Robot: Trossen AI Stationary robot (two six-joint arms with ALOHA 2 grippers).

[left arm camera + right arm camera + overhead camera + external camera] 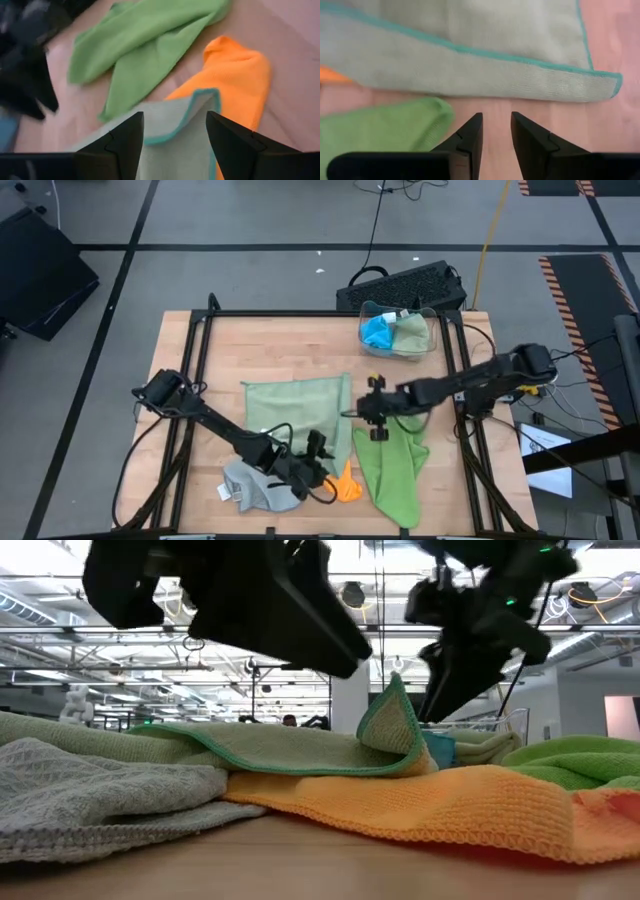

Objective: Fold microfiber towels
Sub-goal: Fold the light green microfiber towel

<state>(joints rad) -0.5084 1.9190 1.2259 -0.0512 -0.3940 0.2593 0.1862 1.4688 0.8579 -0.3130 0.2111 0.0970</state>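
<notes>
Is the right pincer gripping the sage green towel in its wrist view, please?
No, the right pincer hovers with fingers apart over bare table, short of the sage green towel.

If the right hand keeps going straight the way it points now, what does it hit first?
Probably bare table first, then the folded edge of the sage green towel. The right hand has nothing between its slightly parted fingers; depth is unclear.

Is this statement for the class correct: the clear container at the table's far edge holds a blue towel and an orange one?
Not quite. The clear container holds a blue towel and a pale green one, as the high view shows. The orange towel lies on the table near the front edge.
</notes>
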